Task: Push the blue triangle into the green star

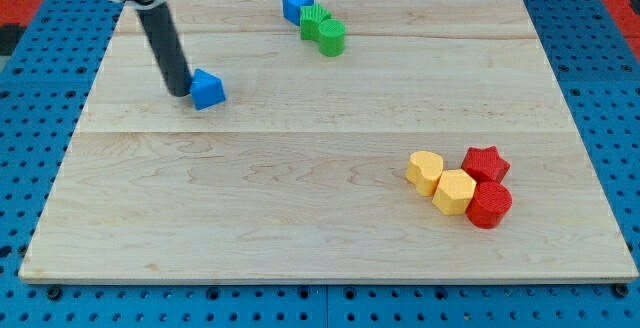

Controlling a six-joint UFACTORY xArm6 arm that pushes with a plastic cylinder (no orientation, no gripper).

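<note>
Blue triangle (207,89) is sitting at the board's ten o'clock with the tip (178,92), holding nothing, touching its nine o'clock side; pushing steadily toward two o'clock should be reaching the green star (316,22).

- No text, label, brand, number or sign readable anywhere in the camera view.
- Nothing printed on the wooden board (330,208), only bare grain.
- Nothing written on the coloured blocks, nor on the dark rod (165,48).
- No markings legible on the blue perforated surface (600,28) around the board.
</note>
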